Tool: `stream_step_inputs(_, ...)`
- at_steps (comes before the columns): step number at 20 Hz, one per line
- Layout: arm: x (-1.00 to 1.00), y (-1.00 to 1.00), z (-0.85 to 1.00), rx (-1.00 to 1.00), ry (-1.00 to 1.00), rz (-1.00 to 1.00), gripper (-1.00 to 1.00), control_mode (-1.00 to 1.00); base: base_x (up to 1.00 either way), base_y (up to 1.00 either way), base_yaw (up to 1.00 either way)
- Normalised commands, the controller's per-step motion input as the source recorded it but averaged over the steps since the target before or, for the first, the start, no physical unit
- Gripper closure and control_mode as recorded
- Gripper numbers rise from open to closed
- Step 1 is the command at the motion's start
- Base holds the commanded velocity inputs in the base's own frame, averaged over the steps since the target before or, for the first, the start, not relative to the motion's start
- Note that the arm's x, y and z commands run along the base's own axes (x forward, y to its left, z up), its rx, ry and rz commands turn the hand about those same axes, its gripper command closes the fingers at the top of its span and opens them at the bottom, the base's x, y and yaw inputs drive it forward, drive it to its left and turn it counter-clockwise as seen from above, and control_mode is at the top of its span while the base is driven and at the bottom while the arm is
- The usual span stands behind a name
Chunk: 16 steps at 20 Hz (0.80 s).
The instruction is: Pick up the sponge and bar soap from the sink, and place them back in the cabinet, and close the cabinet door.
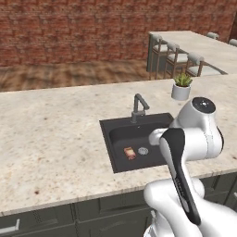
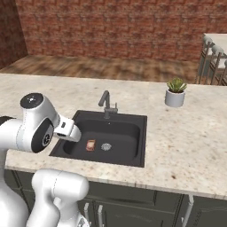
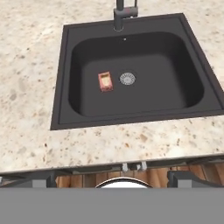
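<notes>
While the hand hangs high over the near edge of the bench (image 3: 26, 109), we note that the bar soap (image 3: 105, 82) lies on the floor of the sink (image 3: 61, 87), ahead of and well below the fingers (image 3: 122, 181), whose dark tips show at the bottom of the hand view standing wide apart and holding nothing. We read the soap's long axis as running roughly front to back in that view, tilted slightly, so we judge that a grasp across its short sides calls for little or no roll of the hand. Just beside the soap, on its right in the hand view, sits the round metal drain (image 3: 127, 78); the two are close but apart. We see the faucet (image 3: 124, 13) rising from the far rim of the sink, well clear of a straight descent. A potted plant (image 1: 181, 86) stands on the bench far to the right, out of the path. We cannot make out the sponge in the basin from these views. The sink walls are the only constraint on the approach.
</notes>
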Motion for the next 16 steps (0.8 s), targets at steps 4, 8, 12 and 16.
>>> stream_step_inputs(4, 0.17, 0.00, -0.29, 0.00, 0.00, 0.00, -1.00, -1.00, 0.00, 0.00, 0.00)
stream_step_inputs(8, 0.22, 0.00, -0.27, 0.00, 0.00, 0.00, -1.00, -1.00, 0.00, 0.00, 0.00)
stream_step_inputs(12, 0.22, 0.00, -0.31, -0.01, 0.00, 0.00, -1.00, -1.00, 0.00, 0.00, 0.00)
stream_step_inputs(16, 0.18, 0.00, -0.35, -0.02, 0.00, 0.00, -1.00, -1.00, 0.00, 0.00, 0.00)
